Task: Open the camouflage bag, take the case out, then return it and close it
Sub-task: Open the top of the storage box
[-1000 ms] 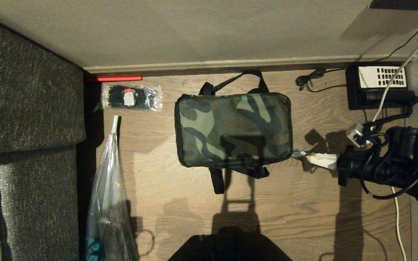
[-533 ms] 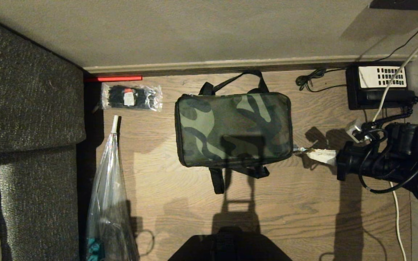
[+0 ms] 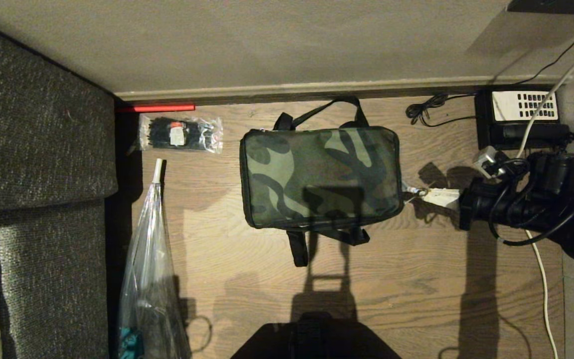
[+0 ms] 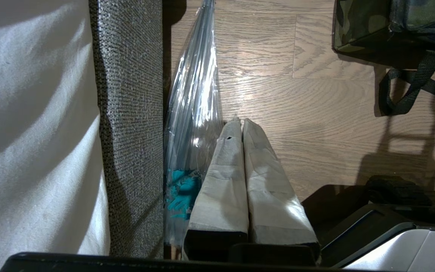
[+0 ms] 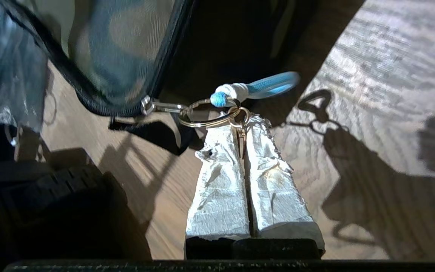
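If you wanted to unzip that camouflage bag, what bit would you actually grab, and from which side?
The metal key ring hanging off the zipper pull at the right end of the camouflage bag. It sticks out clear of the fabric, so closed fingers can pinch it from the open floor on the robot's right. The right gripper has come in that way and is pinched shut at the ring. The left gripper hangs aside, shut.

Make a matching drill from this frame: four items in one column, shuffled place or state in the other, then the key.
Items:
1. camouflage bag
2. right gripper
3. left gripper
4. clear plastic bag

Places or states:
A. shut on nothing, above bare floor
B. lying along the grey sofa
C. partly unzipped, middle of the floor
D. pinched on the zipper pull at the bag's right end

Pairs: 1-C, 2-D, 3-A, 4-B
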`<state>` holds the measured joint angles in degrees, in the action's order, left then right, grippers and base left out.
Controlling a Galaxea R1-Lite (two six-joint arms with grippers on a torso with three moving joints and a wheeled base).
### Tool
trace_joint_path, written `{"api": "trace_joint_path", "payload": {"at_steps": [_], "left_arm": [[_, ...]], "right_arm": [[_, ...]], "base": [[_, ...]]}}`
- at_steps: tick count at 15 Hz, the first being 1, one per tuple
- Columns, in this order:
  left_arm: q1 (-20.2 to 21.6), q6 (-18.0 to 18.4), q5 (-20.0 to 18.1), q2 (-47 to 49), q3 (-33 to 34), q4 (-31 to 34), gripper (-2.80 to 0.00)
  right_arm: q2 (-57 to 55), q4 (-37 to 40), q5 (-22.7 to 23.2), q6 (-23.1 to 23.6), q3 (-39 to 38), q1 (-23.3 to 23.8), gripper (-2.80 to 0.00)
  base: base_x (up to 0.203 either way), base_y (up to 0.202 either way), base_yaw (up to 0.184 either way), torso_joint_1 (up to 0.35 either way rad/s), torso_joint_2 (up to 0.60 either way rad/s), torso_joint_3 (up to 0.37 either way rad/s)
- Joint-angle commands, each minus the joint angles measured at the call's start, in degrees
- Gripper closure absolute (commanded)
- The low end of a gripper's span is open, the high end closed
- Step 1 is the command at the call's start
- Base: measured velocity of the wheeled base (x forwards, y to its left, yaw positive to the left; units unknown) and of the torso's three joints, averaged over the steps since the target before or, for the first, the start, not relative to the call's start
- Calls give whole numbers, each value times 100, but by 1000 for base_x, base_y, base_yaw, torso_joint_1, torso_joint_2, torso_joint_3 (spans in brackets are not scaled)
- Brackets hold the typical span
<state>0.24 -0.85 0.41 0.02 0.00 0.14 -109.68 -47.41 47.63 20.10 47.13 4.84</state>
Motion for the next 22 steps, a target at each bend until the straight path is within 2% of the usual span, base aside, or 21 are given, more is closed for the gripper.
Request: {"api": "trace_joint_path", "payload": {"at_steps": [1, 4, 5, 7, 8, 9, 11, 22], "left_arm": [[2, -3, 3, -2, 18, 4, 0], [2, -3, 3, -2, 18, 4, 0], [2, -3, 3, -2, 18, 4, 0], [2, -3, 3, -2, 18, 4, 0], [2, -3, 3, -2, 18, 4, 0], [2, -3, 3, -2, 18, 4, 0], [2, -3, 3, -2, 18, 4, 0], [2, -3, 3, -2, 18, 4, 0]], "right_arm": [[37, -25, 27, -136, 75, -25, 0], [46, -5, 14, -275, 63, -117, 0], [60, -5, -7, -546, 77, -166, 0], [97, -5, -193, -1393, 203, -283, 0], [107, -7, -257, -1469, 235, -319, 0], [122, -11, -362, -1808, 276, -377, 0], [140, -20, -420, -2199, 365, -457, 0], [-216, -292, -414, -2431, 830, -510, 0]], "base": [[0, 0, 0, 0, 0, 0], [0, 0, 0, 0, 0, 0], [0, 0, 0, 0, 0, 0], [0, 0, 0, 0, 0, 0], [0, 0, 0, 0, 0, 0], [0, 0, 0, 0, 0, 0], [0, 0, 0, 0, 0, 0], [0, 0, 0, 0, 0, 0]]}}
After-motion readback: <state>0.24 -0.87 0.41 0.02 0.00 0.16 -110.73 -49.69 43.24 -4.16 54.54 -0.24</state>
